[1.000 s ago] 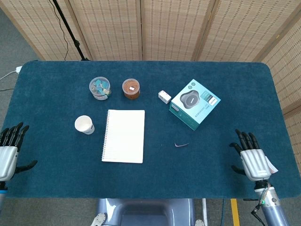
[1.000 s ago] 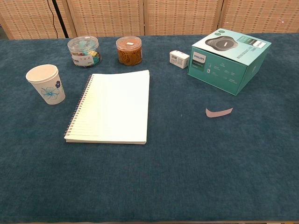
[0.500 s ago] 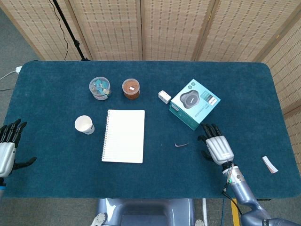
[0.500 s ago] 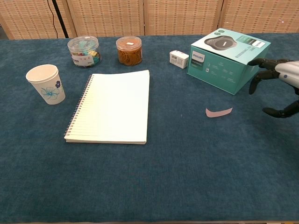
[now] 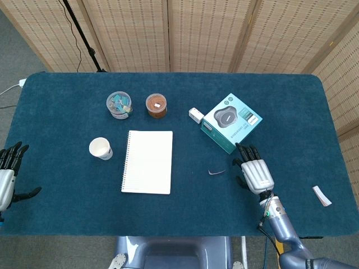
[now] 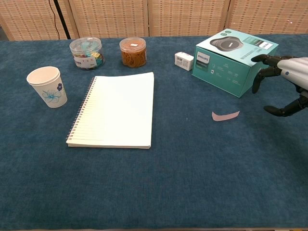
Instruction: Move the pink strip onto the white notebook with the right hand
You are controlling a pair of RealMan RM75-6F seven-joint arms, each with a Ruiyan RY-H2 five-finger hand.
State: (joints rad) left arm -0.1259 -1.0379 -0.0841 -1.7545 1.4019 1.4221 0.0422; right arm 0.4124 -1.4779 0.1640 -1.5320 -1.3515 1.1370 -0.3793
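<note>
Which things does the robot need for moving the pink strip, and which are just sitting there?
Needed:
curved pink paper strip
white spiral notebook
right hand

Just sitting there:
teal cardboard box
floral paper cup
clear clip jar
rubber-band jar
small white box

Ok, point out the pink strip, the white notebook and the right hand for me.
pink strip (image 6: pixel 225 115): chest view, middle of the curved strip.
white notebook (image 6: pixel 118 109): chest view, centre of the open page.
right hand (image 5: pixel 256 174): head view, back of the hand.
</note>
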